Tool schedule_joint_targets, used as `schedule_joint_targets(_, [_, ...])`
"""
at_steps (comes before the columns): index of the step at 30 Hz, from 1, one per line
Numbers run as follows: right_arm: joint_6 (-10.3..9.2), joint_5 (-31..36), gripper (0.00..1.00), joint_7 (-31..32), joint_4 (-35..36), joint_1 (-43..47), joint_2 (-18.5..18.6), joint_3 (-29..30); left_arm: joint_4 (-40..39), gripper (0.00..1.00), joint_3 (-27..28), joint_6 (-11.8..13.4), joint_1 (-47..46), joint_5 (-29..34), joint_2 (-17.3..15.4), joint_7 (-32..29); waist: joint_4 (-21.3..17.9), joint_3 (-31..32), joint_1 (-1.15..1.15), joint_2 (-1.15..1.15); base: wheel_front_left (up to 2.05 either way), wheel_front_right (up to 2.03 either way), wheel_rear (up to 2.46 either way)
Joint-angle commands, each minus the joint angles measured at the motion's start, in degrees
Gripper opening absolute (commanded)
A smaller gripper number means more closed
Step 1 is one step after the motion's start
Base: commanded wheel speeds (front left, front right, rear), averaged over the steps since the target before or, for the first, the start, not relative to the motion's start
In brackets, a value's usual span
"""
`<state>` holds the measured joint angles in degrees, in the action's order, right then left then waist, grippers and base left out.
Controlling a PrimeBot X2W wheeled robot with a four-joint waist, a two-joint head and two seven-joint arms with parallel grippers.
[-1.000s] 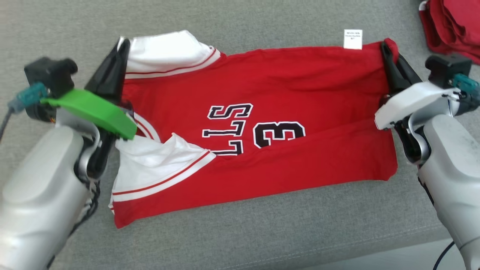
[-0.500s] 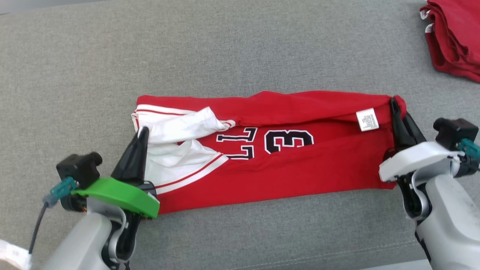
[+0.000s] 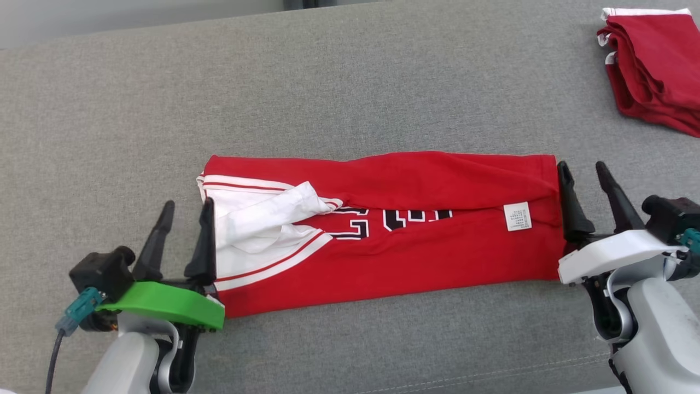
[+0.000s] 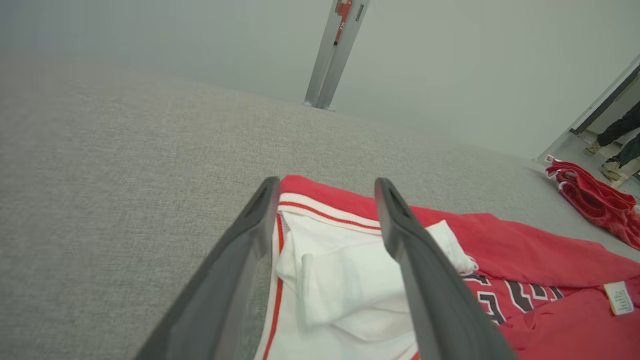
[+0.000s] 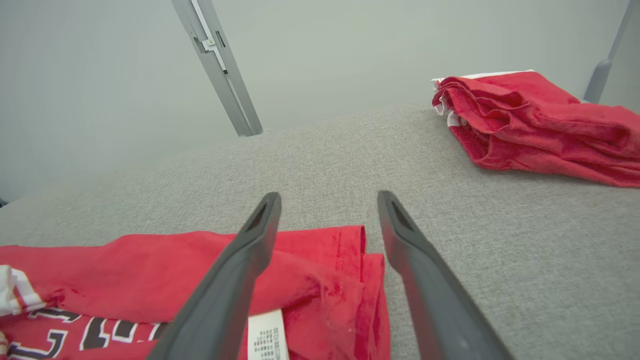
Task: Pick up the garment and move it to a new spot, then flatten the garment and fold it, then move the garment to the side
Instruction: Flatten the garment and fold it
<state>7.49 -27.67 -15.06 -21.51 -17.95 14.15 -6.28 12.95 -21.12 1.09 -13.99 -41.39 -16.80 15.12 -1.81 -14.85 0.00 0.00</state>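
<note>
Light: bright, even and diffuse, spreading without glare. Shadows: faint ones are lying beneath the right gripper (image 3: pixel 581 167). Wrist views: edges are bowing; fingers (image 5: pixel 225 290) are softening nearest the lens.

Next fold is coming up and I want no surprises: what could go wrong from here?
The white sleeve lies bunched on the jersey; folding over it may trap a lump.
The left end effector and the right end effector, both open, each have a finger at the jersey's edge; pulling away could snag cloth.
The red pile sits far right; a sideways move might hit it.
</note>
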Motion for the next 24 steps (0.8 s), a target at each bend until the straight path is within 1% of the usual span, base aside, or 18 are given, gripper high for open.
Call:
schedule_joint_targets(1, [0.0, -0.39, 1.0, -0.13, 0.51, 0.34, 0.53, 0.33, -0.63, 1.0, 1.82, -0.34, 1.19, 2.48, 0.43, -0.01, 0.05, 0.19, 0.0, 0.0, 0.0, 0.0, 0.0])
schedule_joint_targets(4, [0.0, 0.12, 1.0, -0.14, -0.68, -0.42, 1.19, 0.86, -2.01, 1.0, 5.81, -0.6, 1.89, 6.95, 2.06, -0.01, 0.2, 0.23, 0.0, 0.0, 0.0, 0.0, 0.0])
schedule_joint_targets(5, [0.0, 0.27, 1.0, -0.13, -2.24, -0.86, 1.28, 0.76, -2.61, 1.0, 7.18, -0.6, 2.19, 9.08, 2.71, -0.02, 0.3, 0.2, 0.0, 0.0, 0.0, 0.0, 0.0])
schedule_joint_targets(8, [0.0, -0.01, 1.0, 0.51, -6.55, -2.72, 1.17, 0.36, -3.66, 1.0, 10.52, -1.24, 2.9, 12.94, 4.6, -0.01, 0.68, -0.01, 0.0, 0.0, 0.0, 0.0, 0.0])
schedule_joint_targets(11, [0.0, -0.65, 1.0, 0.87, -11.65, -4.33, 0.84, 0.07, -4.15, 1.0, 13.44, -2.3, 3.46, 16.59, 6.48, -0.01, 1.4, -0.27, 0.0, 0.0, 0.0, 0.0, 0.0])
schedule_joint_targets(15, [0.0, -1.08, 1.0, 1.56, -17.59, -5.63, 0.04, -1.07, -4.02, 1.0, 16.78, -3.69, 4.12, 20.32, 8.45, -0.01, 2.24, -0.36, 0.0, 0.0, 0.0, 0.0, 0.0])
schedule_joint_targets(20, [0.0, -3.02, 1.0, 1.57, -22.77, -5.78, -1.32, -2.61, -3.57, 1.0, 19.77, -5.18, 5.11, 23.49, 10.27, -0.01, 2.7, -0.1, 0.0, 0.0, 0.0, 0.0, 0.0])
schedule_joint_targets(21, [0.02, -3.9, 0.91, 2.19, -24.08, -5.77, -2.06, -4.18, -3.23, 1.0, 20.83, -5.64, 5.48, 24.41, 10.82, -0.01, 2.71, 0.1, 0.0, 0.0, 0.0, 0.0, 0.0])
schedule_joint_targets(22, [0.02, -4.5, 0.36, 2.4, -24.58, -5.78, -2.23, -5.04, -3.02, 1.0, 21.23, -5.96, 5.67, 24.87, 11.17, -0.01, 2.73, 0.24, 0.0, 0.0, 0.0, 0.0, 0.0])
schedule_joint_targets(24, [0.02, -5.58, 0.0, 2.06, -24.9, -6.01, -2.27, -6.18, -2.74, 1.0, 21.92, -6.4, 5.87, 25.71, 11.65, -0.02, 2.68, 0.5, 0.0, 0.0, 0.0, 0.0, 0.0])
